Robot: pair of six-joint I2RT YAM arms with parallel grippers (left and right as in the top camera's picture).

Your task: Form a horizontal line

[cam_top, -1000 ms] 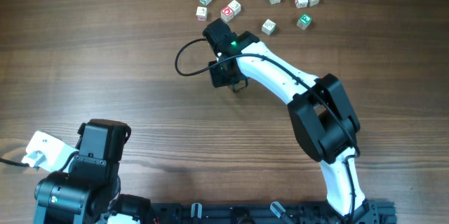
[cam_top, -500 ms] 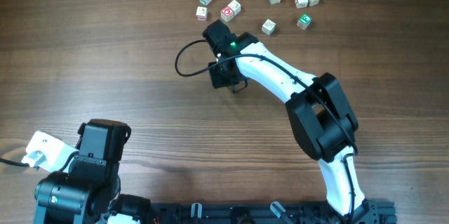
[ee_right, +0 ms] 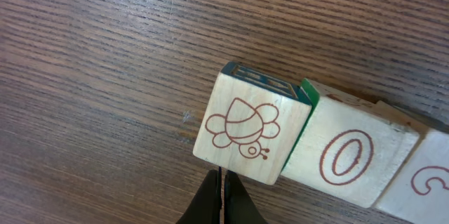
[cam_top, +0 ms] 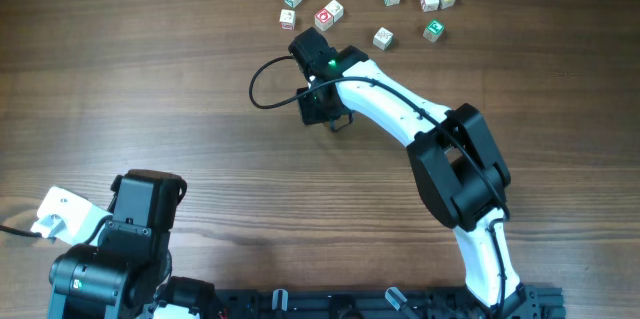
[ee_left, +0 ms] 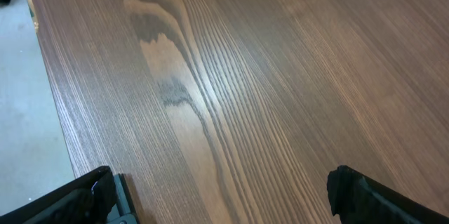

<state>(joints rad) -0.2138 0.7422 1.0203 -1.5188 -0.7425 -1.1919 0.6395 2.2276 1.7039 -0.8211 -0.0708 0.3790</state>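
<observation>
The brown wood-grain table (cam_top: pixel 150 79) carries everything. Across it reaches the white-and-black right arm (cam_top: pixel 390 99), ending at the landmark: a pale wooden cube with a bee drawn in red line on its top face (ee_right: pixel 252 131).

The left gripper (ee_left: pixel 222 199) is parked well apart from the bee cube, its fingers spread wide over bare wood.

The horizontal line (ee_right: pixel 337 155) starts at the bee cube. Touching its right side is a pale cube with a red O (ee_right: pixel 351 159), and beyond that a third pale cube with a red letter (ee_right: pixel 429 176), cut off by the frame edge. The three sit face to face in a fairly straight row. Other loose cubes with red and green faces (cam_top: pixel 433 29) lie scattered beyond it.

The right gripper (ee_right: pixel 222 197) is pressed together and holds nothing. Its tip sits at the bee cube's near edge, and contact cannot be told.

These cubes look light, stiff and not fragile, with smooth faces likely to slide easily. An off-centre push would probably spin one. The bee cube is best pinched across its near and far faces, since its right face is blocked, or nudged at mid-face.
</observation>
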